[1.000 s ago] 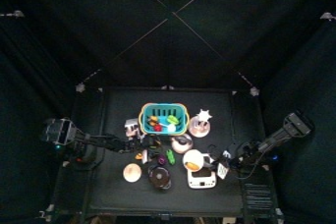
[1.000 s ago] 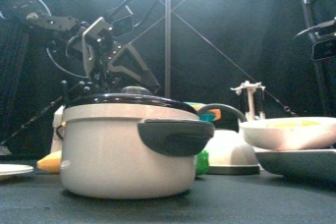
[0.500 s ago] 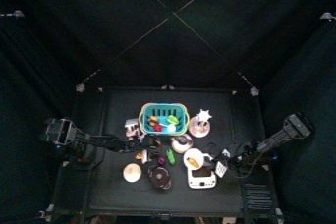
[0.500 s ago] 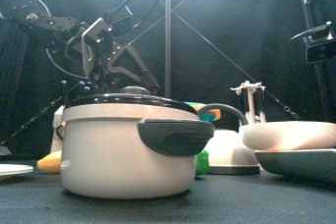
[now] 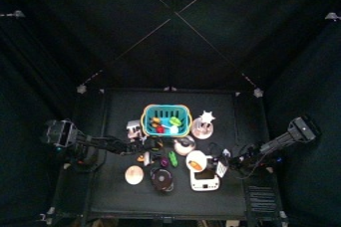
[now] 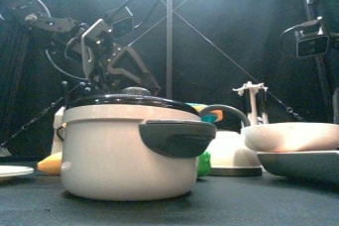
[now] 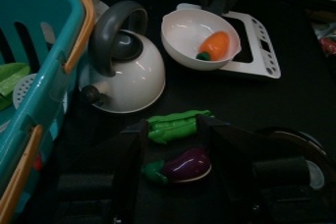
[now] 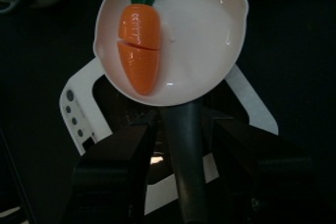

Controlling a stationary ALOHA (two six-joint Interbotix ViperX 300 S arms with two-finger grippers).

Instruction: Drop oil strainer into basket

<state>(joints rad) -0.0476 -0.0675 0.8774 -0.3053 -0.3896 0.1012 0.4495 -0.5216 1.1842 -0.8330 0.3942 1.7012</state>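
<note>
Right wrist view: right gripper (image 8: pixel 182 147) released, frying pan outside the basket.

The right gripper's jaws stand wide apart on either side of a dark handle that runs back from the frying pan (image 8: pixel 178 46), a white one with an orange toy carrot (image 8: pixel 140 46) lying in it. The pan rests over a white toy stove (image 8: pixel 79 110). From above, pan and stove lie well apart from the teal basket (image 5: pixel 164 119), on its front-right side. The left gripper (image 7: pixel 197 157) hangs near the basket's front side, its jaws spread over a purple toy eggplant (image 7: pixel 184 166), gripping nothing. A white kettle (image 7: pixel 125 76) stands just beside the basket wall, and a green toy (image 7: pixel 178 123) lies between kettle and eggplant.
</note>
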